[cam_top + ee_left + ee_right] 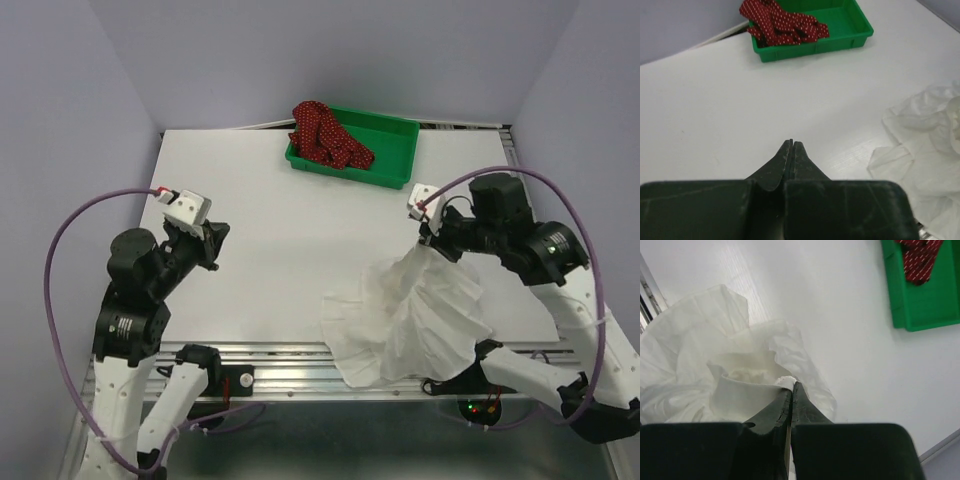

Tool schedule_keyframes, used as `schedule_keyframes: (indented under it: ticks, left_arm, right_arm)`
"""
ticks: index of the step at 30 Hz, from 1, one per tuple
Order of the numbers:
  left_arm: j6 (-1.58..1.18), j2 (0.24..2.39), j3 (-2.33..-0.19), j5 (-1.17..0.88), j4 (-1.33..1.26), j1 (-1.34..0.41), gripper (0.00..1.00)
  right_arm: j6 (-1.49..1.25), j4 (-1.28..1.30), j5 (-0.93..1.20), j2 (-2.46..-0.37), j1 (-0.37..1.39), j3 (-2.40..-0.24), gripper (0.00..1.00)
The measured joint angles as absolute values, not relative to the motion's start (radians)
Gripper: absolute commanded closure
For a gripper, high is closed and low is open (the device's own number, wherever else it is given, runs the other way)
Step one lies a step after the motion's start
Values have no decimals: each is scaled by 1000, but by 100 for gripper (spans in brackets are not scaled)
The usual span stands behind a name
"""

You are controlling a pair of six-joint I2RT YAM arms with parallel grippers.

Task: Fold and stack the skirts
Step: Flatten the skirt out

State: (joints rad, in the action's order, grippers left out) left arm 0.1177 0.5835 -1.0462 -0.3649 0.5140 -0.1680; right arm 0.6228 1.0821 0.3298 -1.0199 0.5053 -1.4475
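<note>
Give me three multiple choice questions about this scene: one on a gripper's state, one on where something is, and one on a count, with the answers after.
1. The right gripper is: A) shut on the white skirt; B) open above it; C) out of view.
2. The dark red dotted skirt lies: A) under the white skirt; B) in the green tray; C) draped over an arm.
3. How many skirts are in view? A) one; B) two; C) three.

Answers:
1 A: the right wrist view shows its jaws closed with white cloth pinched at the tips.
2 B: it is heaped at the tray's left end.
3 B: only the white one and the red one show.
</note>
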Motion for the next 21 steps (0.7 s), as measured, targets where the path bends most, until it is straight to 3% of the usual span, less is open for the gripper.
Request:
schedule_keyframes:
  ticks: [1,3,4,8,11,15,21]
  left_arm:
    - [114,602,-1034,-365,514,-168,100]
    - [110,678,-1016,-371,508,-168,88]
    - [115,740,-1015,-389,504,-168,78]
    - [187,967,-1030,-496,485,-180,65]
    - [270,1116,-1021,-565,467,-216,65]
    - [319,1148,-971,-652,377,-303,64]
    - [227,1235,-910,-756,72,-539,59]
  right_arm:
    - [619,1065,323,-1023,505,-1399,99]
    - [616,1032,297,-1062,505,-1306,99]
    - [616,1011,283,-1106,505,-1272,99]
    - [635,908,231,-1250,505,-1182,99]
    - [656,850,186,-1287,498,-1131,99]
    - [679,799,176,-1282,408,-1123,99]
    - [717,859,209,-1193,327,-1196,99]
